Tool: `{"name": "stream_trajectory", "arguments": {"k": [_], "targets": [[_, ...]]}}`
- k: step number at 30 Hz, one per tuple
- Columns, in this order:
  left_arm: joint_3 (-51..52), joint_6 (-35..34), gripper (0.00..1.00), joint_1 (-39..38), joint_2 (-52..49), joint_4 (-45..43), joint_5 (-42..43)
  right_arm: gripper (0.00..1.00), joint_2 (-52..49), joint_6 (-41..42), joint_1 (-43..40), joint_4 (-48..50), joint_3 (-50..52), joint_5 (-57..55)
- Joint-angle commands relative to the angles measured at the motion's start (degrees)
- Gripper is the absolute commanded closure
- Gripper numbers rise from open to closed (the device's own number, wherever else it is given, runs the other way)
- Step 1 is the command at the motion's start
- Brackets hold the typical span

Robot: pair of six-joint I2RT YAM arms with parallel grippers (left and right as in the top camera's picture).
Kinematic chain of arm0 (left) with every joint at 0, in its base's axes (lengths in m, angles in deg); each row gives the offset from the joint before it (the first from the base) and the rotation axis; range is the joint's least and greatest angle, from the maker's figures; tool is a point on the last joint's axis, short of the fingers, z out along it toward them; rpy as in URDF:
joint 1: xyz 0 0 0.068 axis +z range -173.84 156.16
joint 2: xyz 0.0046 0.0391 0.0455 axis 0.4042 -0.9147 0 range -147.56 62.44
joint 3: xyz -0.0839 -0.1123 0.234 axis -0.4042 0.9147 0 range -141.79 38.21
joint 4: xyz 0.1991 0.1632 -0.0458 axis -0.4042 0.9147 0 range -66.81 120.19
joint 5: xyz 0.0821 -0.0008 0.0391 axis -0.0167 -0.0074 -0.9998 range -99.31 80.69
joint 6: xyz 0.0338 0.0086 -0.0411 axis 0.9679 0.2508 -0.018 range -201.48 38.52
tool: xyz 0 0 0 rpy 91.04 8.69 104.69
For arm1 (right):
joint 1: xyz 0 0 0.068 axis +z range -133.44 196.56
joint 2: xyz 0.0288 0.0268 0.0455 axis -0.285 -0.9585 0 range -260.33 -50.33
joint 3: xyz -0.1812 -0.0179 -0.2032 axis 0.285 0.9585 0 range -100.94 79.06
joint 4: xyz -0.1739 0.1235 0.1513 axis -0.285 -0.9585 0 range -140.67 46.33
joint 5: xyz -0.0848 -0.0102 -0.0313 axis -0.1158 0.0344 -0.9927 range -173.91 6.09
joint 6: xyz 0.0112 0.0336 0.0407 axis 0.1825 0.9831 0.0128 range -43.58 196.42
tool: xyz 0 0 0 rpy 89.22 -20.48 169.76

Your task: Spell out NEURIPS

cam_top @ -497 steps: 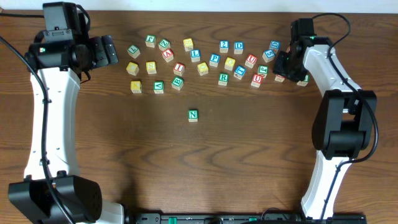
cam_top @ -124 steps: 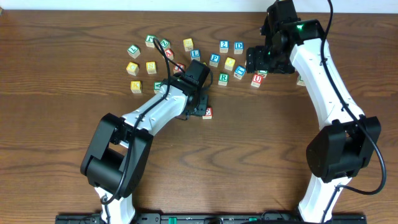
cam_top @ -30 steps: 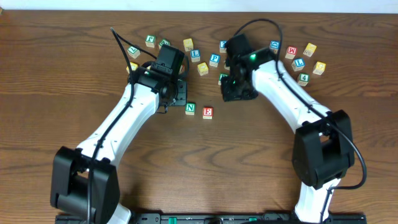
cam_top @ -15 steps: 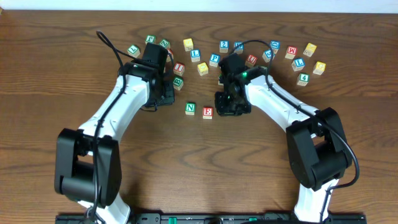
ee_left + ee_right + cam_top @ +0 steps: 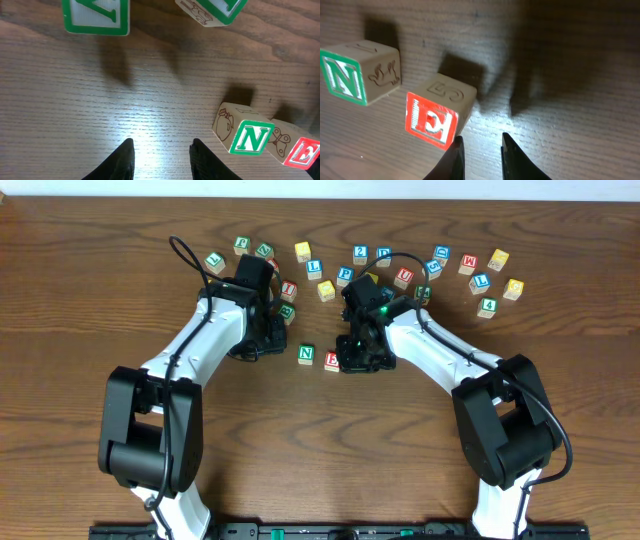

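The green N cube (image 5: 306, 354) and the red E cube (image 5: 331, 361) stand side by side on the brown table, N on the left. My right gripper (image 5: 352, 361) is low just right of E. In the right wrist view its jaws (image 5: 481, 155) stand narrowly open over bare wood, one finger (image 5: 456, 152) right beside E (image 5: 437, 117), with N (image 5: 355, 75) further left. My left gripper (image 5: 266, 342) is left of N, open and empty (image 5: 161, 160), with N (image 5: 247, 137) off to its right. A red U (image 5: 404, 276), blue P (image 5: 345, 275) and red I (image 5: 288, 289) lie in the back scatter.
Many other letter and digit cubes are strewn along the back, from a green one (image 5: 214, 261) at the left to a yellow one (image 5: 514, 288) at the right. Two green cubes (image 5: 95, 17) sit just beyond the left gripper. Both arms reach in over the middle.
My right gripper has come down and left to beside the E cube while its jaws narrowed. The left gripper has drawn back leftward from N and narrowed too.
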State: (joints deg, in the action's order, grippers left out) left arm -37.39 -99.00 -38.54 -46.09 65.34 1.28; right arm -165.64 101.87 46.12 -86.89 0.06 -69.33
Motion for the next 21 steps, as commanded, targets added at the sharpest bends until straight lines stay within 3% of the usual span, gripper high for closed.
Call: {"name": "stream_trajectory", "arguments": {"k": [1,21], "targets": [[0.55,0.9,0.64,0.11,-1.7,0.15,1.01,0.81,-2.08,1.33,0.17,0.79,0.52,0.44],[0.63,0.72,0.64,-3.21,-3.89,-1.16,1.01,0.82,-3.23,1.57,0.17,7.52,0.52,2.36]]}}
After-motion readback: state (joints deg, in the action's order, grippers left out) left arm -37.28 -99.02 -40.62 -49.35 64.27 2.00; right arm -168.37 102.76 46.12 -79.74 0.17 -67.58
